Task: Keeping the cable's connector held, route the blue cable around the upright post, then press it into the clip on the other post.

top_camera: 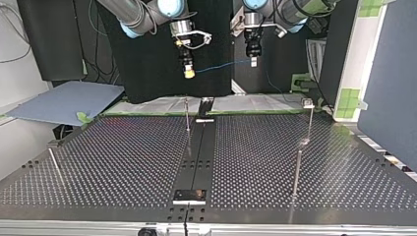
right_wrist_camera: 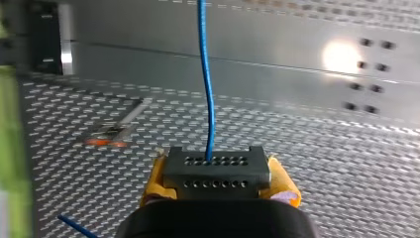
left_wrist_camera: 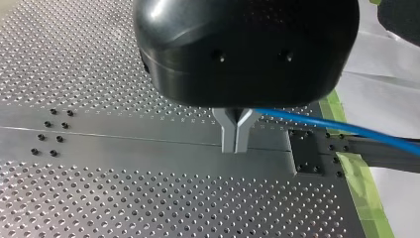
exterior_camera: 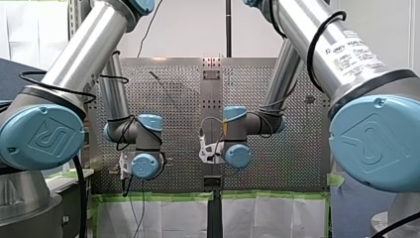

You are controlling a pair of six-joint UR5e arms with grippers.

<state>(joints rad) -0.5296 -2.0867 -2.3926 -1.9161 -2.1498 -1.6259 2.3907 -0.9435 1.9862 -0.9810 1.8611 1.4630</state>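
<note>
- My left gripper (left_wrist_camera: 235,146), black-bodied with metal fingers, hangs above the perforated table (left_wrist_camera: 99,198). Its jaws are pressed together on the blue cable (left_wrist_camera: 341,128).
- In the left wrist view, the cable leaves from between those jaws and runs off to one side. It passes over a dark plate (left_wrist_camera: 317,153) and a strip of green tape (left_wrist_camera: 364,188) at the table's edge.
- My right gripper (right_wrist_camera: 216,184) has its yellow pads (right_wrist_camera: 285,191) clamped on either side of the dark grey connector (right_wrist_camera: 216,166). The connector's face shows rows of small holes.
- In the right wrist view, the cable rises out of the connector's upper row of holes and runs straight ahead of the jaws, over the table's metal centre strip (right_wrist_camera: 277,44).
- In the top view, the cable hangs in the air in a shallow line from the jaws of my right gripper (top_camera: 188,73) to the jaws of my left gripper (top_camera: 253,62).
- Both grippers hang high over the table's edge on the arms' side.
- A thin upright post (top_camera: 187,115) stands on the table well below my right gripper's jaws.
- A second post (top_camera: 306,123) stands below and off to the outer side of my left gripper's jaws, with the clip (top_camera: 308,103) at its top.
- The cable is well apart from both posts and from the clip.
</note>
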